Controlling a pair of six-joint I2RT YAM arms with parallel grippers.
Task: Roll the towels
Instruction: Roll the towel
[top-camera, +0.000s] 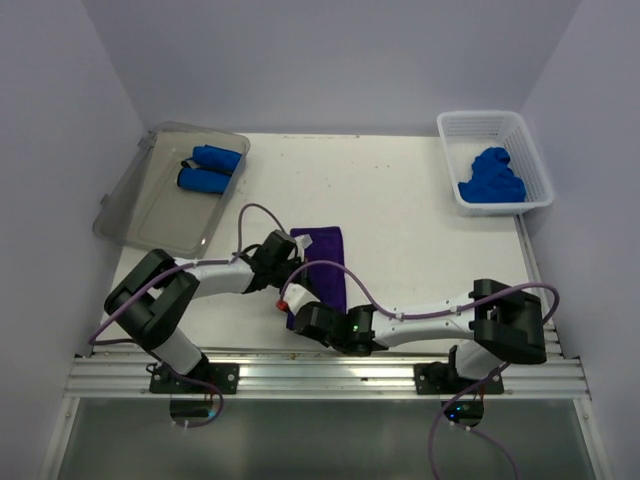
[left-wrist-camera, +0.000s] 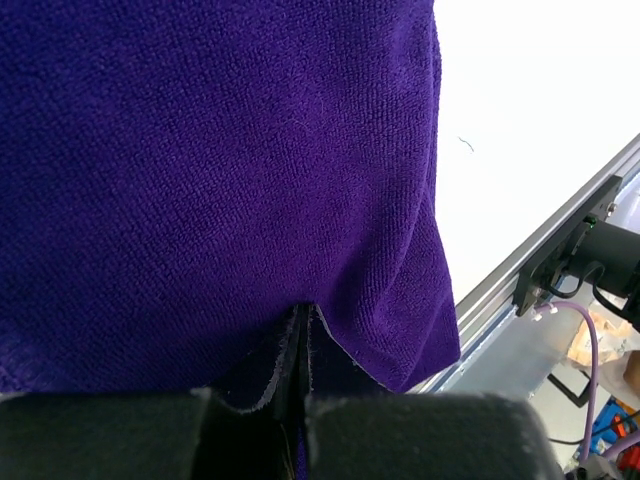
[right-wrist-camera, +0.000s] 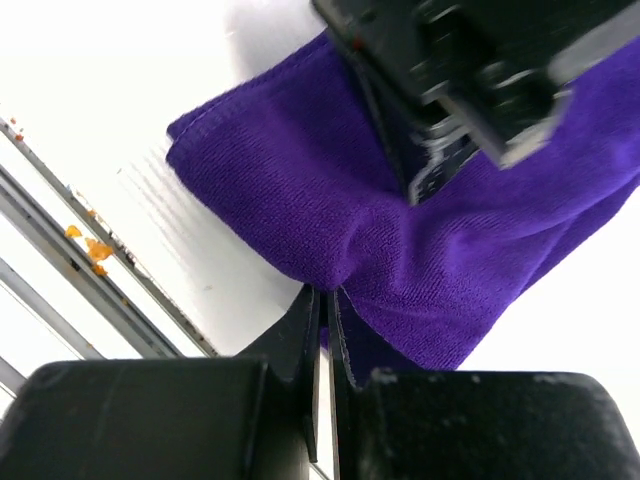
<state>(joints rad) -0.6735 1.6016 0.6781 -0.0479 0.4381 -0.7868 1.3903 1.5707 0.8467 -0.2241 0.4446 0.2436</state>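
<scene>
A: Where was the purple microfibre towel (top-camera: 328, 245)?
B: On the white table (top-camera: 420, 230), near-centre, between the arms. Left gripper (left-wrist-camera: 300, 345) and right gripper (right-wrist-camera: 325, 305) were both clamped on its near edge.
A: Rolling advice?
B: Best bet was to keep both pinches level and turn the edge toward the far side together, tension even. 2 rolled blue towels (top-camera: 208, 168) sat in the clear plastic bin (top-camera: 160, 215), far left.

Deep purple terry-cloth towel (left-wrist-camera: 220, 170) filling most of the frame, black two-finger left gripper (left-wrist-camera: 298, 400) pinched tight on a fold at its edge, white tabletop (left-wrist-camera: 520, 120) right, silver aluminium rail (left-wrist-camera: 545, 245) beyond
</scene>
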